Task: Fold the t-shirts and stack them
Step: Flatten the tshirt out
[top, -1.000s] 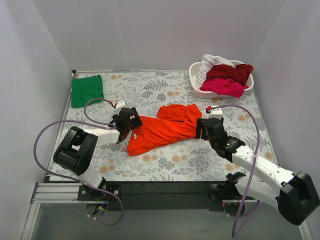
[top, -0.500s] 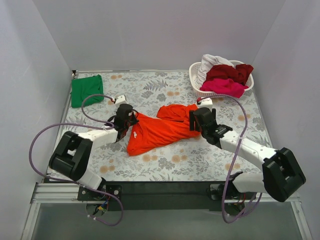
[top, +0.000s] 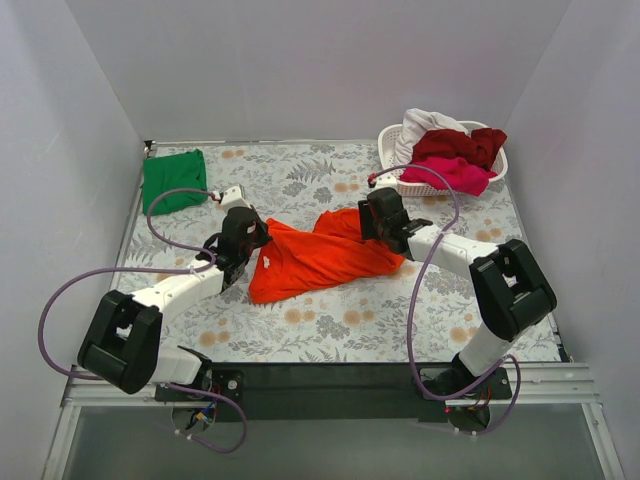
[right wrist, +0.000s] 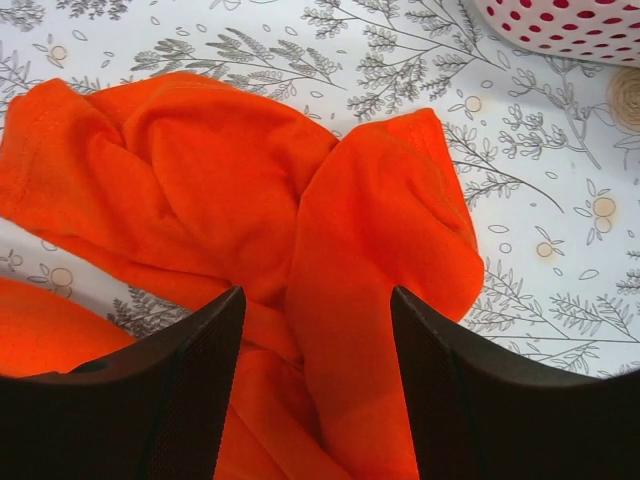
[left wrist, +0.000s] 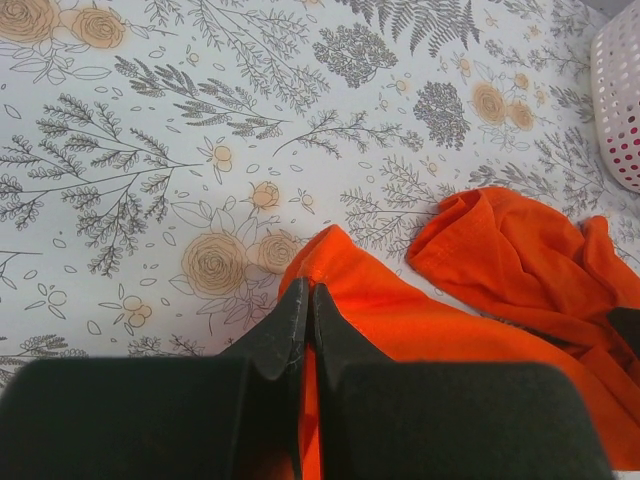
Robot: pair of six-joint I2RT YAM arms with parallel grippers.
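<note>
A bright orange-red t-shirt (top: 325,262) lies crumpled in the middle of the flowered table. My left gripper (top: 260,240) is at its left edge, and in the left wrist view its jaws (left wrist: 308,290) are shut on a pinch of the orange cloth (left wrist: 520,260). My right gripper (top: 370,214) hovers over the shirt's far right part. In the right wrist view it stands open (right wrist: 315,300), its jaws either side of a raised fold of the orange shirt (right wrist: 200,160). A folded green t-shirt (top: 173,180) rests at the far left corner.
A white lattice basket (top: 400,185) at the far right holds white (top: 425,125), dark red (top: 460,145) and magenta (top: 450,175) shirts; its wall shows in both wrist views (left wrist: 620,100) (right wrist: 560,25). Grey walls close in the table on three sides.
My left gripper has shut on the shirt's left edge and lifted it off the table. My right arm has swung left and farther back over the shirt, its jaws a little narrower.
</note>
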